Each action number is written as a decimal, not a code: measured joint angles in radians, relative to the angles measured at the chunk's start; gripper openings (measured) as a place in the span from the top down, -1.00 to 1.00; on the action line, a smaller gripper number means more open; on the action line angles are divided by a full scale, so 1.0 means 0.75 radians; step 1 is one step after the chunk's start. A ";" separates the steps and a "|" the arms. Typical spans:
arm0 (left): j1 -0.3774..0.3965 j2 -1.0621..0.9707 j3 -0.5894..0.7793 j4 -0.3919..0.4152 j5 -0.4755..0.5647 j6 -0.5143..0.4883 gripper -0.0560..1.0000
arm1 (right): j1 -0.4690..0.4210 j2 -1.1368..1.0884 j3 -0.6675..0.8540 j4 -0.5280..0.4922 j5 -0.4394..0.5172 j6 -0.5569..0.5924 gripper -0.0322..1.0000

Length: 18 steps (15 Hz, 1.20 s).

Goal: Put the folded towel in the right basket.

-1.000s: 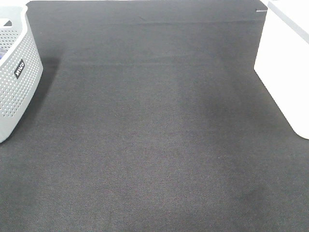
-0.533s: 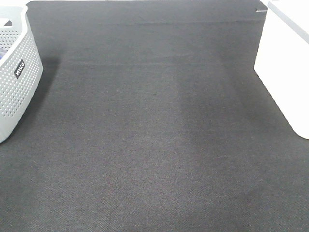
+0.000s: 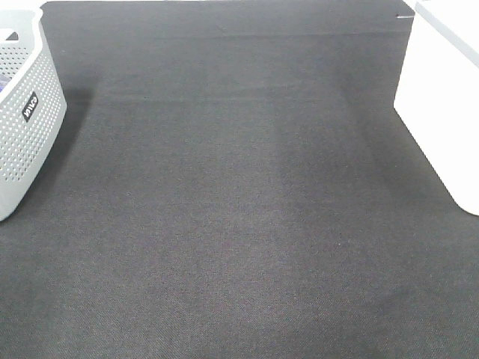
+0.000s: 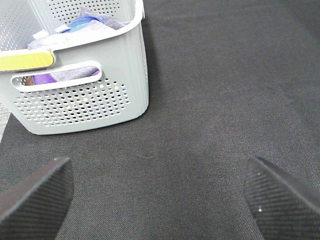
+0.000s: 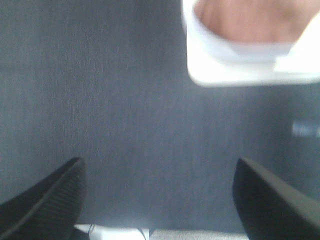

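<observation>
The folded towel (image 5: 247,20) is already seen inside the right basket (image 5: 235,70) at the surface's right edge. Both end effectors (image 4: 160,195) (image 5: 157,197) are held apart, empty; only retreat appears required.

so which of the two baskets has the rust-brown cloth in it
The white basket on the right; rust-brown cloth shows inside it. The grey perforated basket holds blue and purple fabric instead.
</observation>
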 joint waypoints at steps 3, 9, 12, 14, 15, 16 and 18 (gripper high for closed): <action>0.000 0.000 0.000 0.000 0.000 0.000 -0.76 | 0.000 -0.280 0.277 -0.001 0.000 0.001 -0.53; 0.000 0.000 0.000 0.000 0.000 0.000 -0.76 | 0.000 -1.081 0.773 -0.071 -0.020 -0.012 -0.53; 0.000 0.000 0.000 0.000 0.000 0.000 -0.76 | 0.000 -1.381 0.788 -0.071 -0.055 -0.013 -0.53; 0.000 0.000 0.000 0.000 0.000 0.000 -0.76 | 0.000 -1.415 0.789 -0.071 -0.072 -0.013 -0.53; 0.000 0.000 0.000 0.000 0.000 0.000 -0.76 | 0.000 -1.415 0.805 -0.069 -0.120 -0.013 -0.53; 0.000 0.000 0.000 0.000 0.000 0.000 -0.76 | 0.000 -1.415 0.805 -0.069 -0.120 -0.013 -0.53; 0.000 0.000 0.000 0.000 0.000 0.000 -0.76 | 0.000 -1.415 0.840 -0.068 -0.175 -0.011 -0.53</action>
